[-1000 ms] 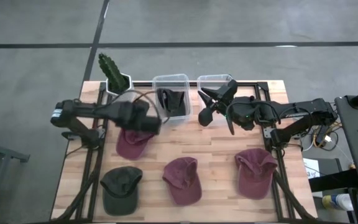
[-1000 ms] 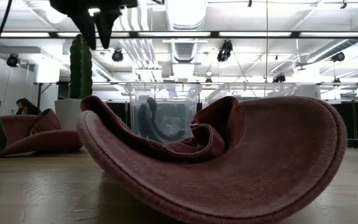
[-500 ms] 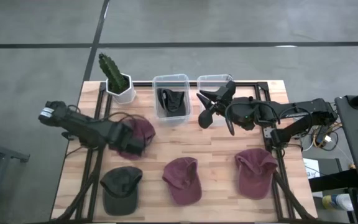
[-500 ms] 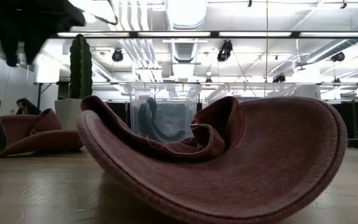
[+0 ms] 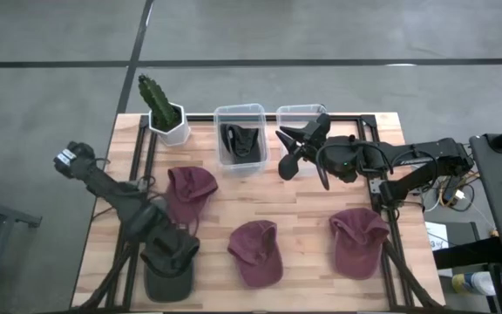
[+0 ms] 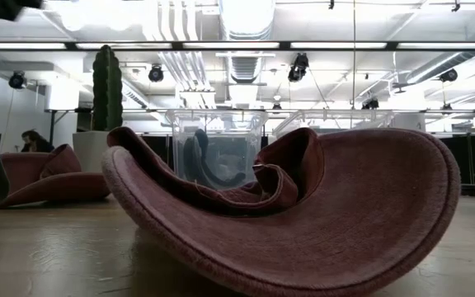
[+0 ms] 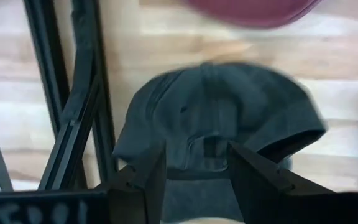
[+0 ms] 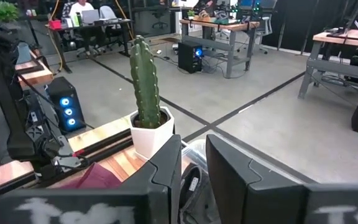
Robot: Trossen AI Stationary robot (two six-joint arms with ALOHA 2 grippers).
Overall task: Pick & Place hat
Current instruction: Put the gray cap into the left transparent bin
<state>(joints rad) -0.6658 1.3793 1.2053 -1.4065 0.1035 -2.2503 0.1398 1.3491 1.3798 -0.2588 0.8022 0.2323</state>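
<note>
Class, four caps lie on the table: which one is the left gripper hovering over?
The dark green cap at the table's front-left corner; the left gripper, fingers open, is above it. The other three are maroon.

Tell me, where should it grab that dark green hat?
Probably the back edge of the green hat, from straight above. It lies crown-up and flat, so only a fold of fabric can be pinched; the left gripper hangs open above it.

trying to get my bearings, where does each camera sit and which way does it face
High: overhead, straight down on the table; both arms show.
Low: table height, level past the maroon hat; no fingers.
Left wrist: down at the dark green hat; own fingers open.
Right wrist: towards the cactus, also seen from above.
</note>
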